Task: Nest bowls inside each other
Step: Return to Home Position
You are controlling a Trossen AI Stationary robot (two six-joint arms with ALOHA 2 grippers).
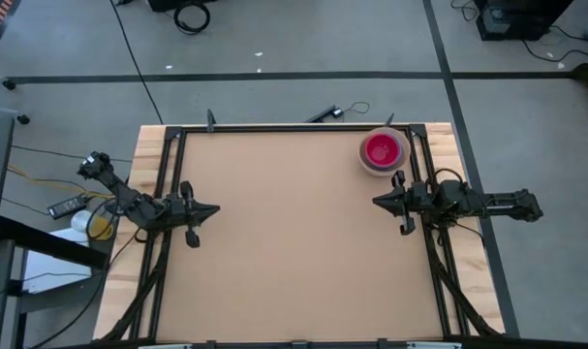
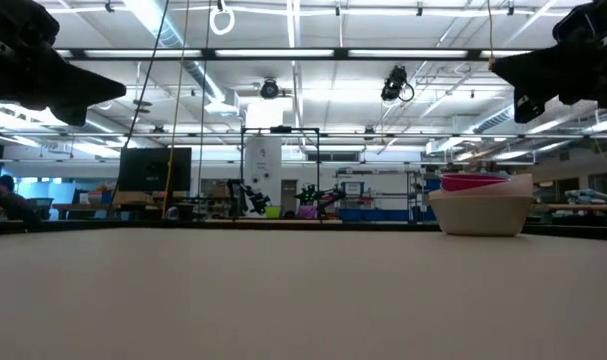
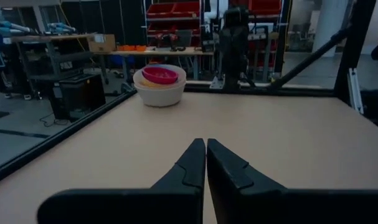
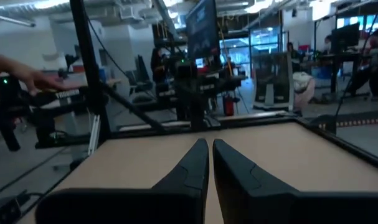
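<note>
The bowls stand nested in one stack at the table's far right corner: a magenta-red bowl sits innermost, a peach-orange rim shows around it, and a grey-white bowl is outermost, its base on the table. My left gripper is shut at the left edge, raised above the table and pointing level. My right gripper is shut at the right edge, just near of the stack and apart from it.
A black frame runs along the table's far and side edges. The tan tabletop lies bare between the two arms. In the right wrist view a person's hand shows beyond the table.
</note>
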